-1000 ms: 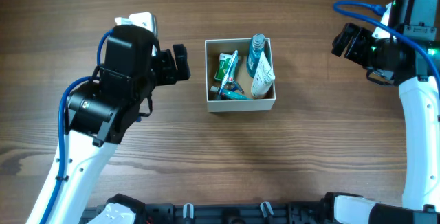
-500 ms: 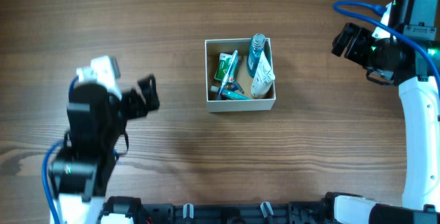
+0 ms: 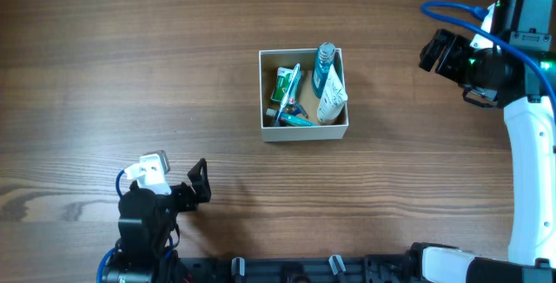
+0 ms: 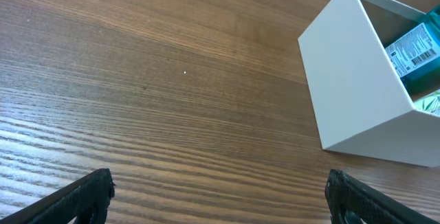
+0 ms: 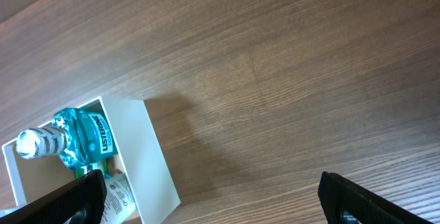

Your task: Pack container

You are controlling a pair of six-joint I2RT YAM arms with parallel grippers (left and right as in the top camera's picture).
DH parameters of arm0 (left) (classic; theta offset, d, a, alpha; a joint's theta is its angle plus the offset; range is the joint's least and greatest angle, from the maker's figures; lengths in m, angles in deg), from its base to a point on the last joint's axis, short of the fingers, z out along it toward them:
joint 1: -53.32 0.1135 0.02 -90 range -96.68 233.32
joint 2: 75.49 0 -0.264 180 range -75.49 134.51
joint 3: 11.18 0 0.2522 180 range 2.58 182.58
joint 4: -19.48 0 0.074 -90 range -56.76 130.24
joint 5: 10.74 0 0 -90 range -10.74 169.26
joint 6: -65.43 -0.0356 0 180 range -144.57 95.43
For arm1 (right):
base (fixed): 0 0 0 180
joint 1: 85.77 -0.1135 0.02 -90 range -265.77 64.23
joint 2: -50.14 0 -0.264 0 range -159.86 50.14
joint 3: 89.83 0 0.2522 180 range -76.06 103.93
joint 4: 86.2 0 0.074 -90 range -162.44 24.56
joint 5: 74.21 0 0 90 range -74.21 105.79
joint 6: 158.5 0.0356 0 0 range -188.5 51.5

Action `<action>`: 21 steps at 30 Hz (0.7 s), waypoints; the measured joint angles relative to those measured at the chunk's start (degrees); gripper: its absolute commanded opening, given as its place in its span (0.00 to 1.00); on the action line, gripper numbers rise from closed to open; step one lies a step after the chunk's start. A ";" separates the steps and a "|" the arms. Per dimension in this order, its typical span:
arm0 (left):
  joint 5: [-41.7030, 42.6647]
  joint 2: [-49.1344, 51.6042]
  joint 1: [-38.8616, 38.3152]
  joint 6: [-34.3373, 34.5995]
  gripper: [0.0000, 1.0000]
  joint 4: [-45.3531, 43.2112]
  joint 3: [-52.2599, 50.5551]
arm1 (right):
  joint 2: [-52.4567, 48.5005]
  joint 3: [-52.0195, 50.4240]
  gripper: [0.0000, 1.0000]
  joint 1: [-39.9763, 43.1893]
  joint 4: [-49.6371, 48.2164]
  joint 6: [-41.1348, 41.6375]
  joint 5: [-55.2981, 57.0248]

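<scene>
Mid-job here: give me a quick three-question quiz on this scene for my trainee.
1. True or false: the left gripper holds an item.
2. In the overhead view, the teal mouthwash bottle lies in which part of the container? A) upper right B) lower left C) outside it
3. Fill in: the left gripper and the right gripper both stand ____.
Key: 1 false; 2 A; 3 open.

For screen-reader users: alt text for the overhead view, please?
A white box of toiletries, including a blue mouthwash bottle and a white tube, sits in the middle of a wooden table. The left gripper is near the bottom edge, the right gripper far right, both open.
</scene>
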 measured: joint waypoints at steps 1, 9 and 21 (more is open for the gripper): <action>0.00 -0.28 0.00 0.00 1.00 0.00 -0.02 | 0.02 0.00 1.00 0.00 0.00 0.00 0.00; -0.02 -2.64 0.00 0.00 1.00 -0.17 -0.11 | 0.02 0.00 1.00 0.00 -0.02 0.00 0.00; 0.00 -2.64 0.00 0.00 1.00 -0.17 -0.11 | 0.02 0.00 1.00 0.00 0.00 0.00 0.00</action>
